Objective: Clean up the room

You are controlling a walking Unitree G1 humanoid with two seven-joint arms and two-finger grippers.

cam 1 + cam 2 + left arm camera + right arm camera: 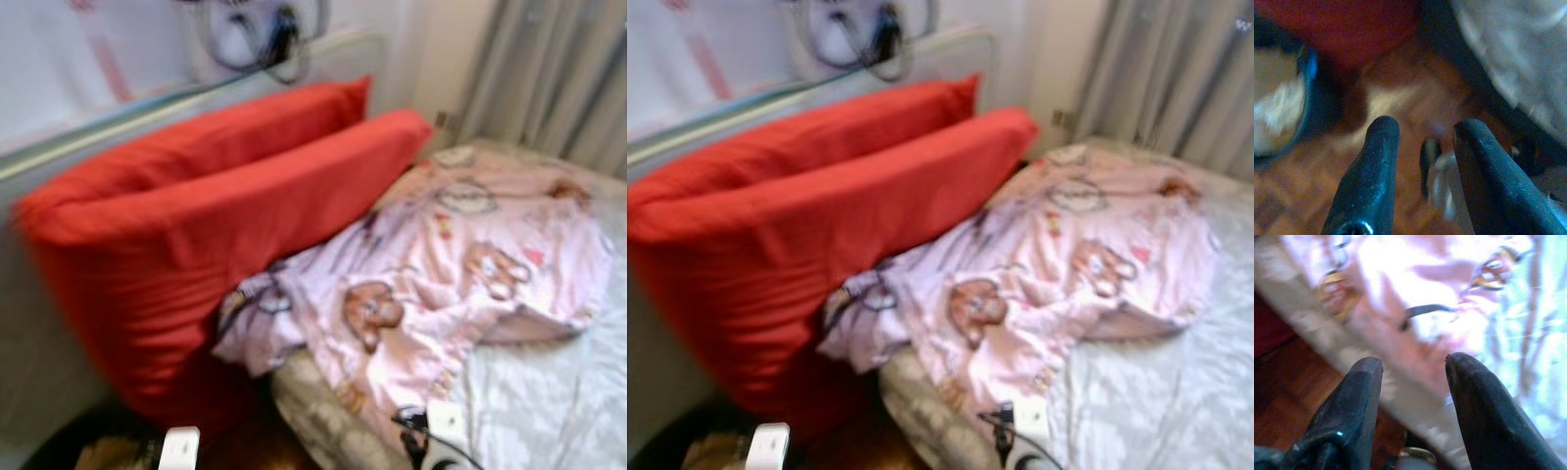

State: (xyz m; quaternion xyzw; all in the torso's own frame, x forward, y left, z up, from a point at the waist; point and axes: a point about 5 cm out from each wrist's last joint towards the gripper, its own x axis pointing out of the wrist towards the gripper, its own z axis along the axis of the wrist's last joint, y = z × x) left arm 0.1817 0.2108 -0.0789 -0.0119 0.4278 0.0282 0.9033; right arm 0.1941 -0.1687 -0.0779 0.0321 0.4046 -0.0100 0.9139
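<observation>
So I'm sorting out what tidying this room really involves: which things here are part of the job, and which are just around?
Part of the job:
- pink blanket, crumpled on the bed
- folded red cushion, leaning against the headboard

Just around:
- grey curtain
- grey bed sheet
- wooden floor

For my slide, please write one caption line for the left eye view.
One large folded red cushion leans beside a bed covered by a crumpled pink bear-print blanket, grey curtains behind.

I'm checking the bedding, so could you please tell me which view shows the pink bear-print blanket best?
The left eye view: the pink bear-print blanket lies crumpled across the bed beside the folded red cushion. The right eye view shows much the same; the right wrist view catches a blurred patch; the left wrist view, nothing identifiable.
</observation>
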